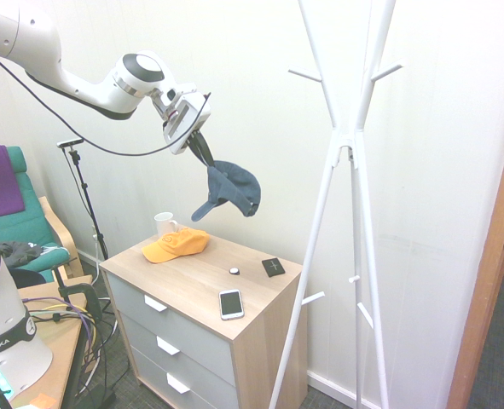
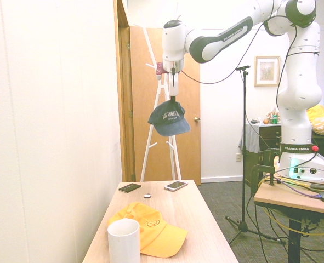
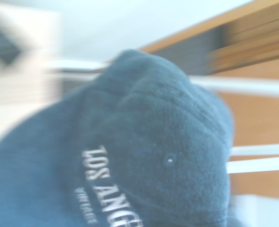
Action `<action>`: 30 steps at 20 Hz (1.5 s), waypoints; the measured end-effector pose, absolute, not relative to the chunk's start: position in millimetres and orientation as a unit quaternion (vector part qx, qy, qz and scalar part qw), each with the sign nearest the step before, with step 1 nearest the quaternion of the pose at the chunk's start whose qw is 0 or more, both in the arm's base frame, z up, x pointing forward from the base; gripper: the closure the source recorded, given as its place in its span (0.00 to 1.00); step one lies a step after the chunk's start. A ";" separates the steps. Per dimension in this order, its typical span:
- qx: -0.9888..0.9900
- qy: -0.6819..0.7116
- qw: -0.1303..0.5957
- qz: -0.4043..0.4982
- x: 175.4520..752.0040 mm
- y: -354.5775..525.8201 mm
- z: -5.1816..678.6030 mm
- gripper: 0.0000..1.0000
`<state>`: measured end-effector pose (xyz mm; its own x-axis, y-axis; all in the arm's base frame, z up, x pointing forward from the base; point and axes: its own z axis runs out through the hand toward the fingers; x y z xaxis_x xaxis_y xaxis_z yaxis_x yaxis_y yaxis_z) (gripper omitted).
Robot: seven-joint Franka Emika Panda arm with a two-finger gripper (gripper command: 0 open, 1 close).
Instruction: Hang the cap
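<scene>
As far as you've got, the slim dark fingers of the gripper (image 1: 202, 152) are pinched shut on the dark blue soft fabric baseball cap with pale lettering (image 1: 232, 189), so the pick-up is done. Cap's in mid-air, above the pale wood-topped chest of drawers with grey fronts (image 1: 269, 311) and touching nothing but your gripper. Brim hangs on the side away from the rack. Left to do, by my read: carry across, hook on, let go, back off. Your likely target, the white coat rack with slanted legs and short pegs (image 1: 345, 141), stands beside the chest, apart from the cap; nothing's hung yet from the cap's side. Call it roughly halfway. You'll want an upper peg (image 1: 304, 76), probably with a lift first, since the cap is lower than that. Soft fabric may fold or slide off a peg, so check it's caught before you release.
</scene>
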<state>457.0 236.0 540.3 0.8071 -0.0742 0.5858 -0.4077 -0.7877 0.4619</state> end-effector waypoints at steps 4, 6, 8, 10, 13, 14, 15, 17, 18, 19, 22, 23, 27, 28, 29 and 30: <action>0.847 -0.126 0.381 0.349 473.1 211.7 627.0 1.00; 0.819 -0.125 0.414 0.376 479.8 198.6 661.3 1.00; 0.801 -0.131 0.433 0.392 487.3 181.7 693.5 1.00; 0.790 -0.140 0.441 0.403 492.7 166.0 724.5 1.00; 0.782 -0.154 0.437 0.417 497.1 149.7 769.3 1.00; 0.780 -0.159 0.434 0.421 497.8 146.3 781.6 1.00; 0.779 -0.162 0.431 0.425 498.4 144.0 792.7 1.00; 0.777 -0.168 0.424 0.433 499.5 140.4 811.5 1.00; 0.777 -0.172 0.421 0.435 500.7 137.9 817.5 1.00; 0.779 -0.175 0.419 0.433 502.7 135.4 819.6 1.00; 0.786 -0.185 0.427 0.406 514.7 123.4 798.7 1.00; 0.787 -0.187 0.433 0.397 519.7 119.1 785.7 1.00; 0.797 -0.199 0.435 0.370 527.4 108.7 744.3 0.00; 0.801 -0.202 0.430 0.365 524.9 109.0 738.1 0.00; 0.805 -0.204 0.425 0.360 521.0 109.4 733.5 0.00; 0.807 -0.205 0.422 0.358 516.9 109.7 730.2 0.00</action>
<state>516.9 109.7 730.2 0.6594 -0.0297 0.7512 -0.6337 -0.5596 0.5341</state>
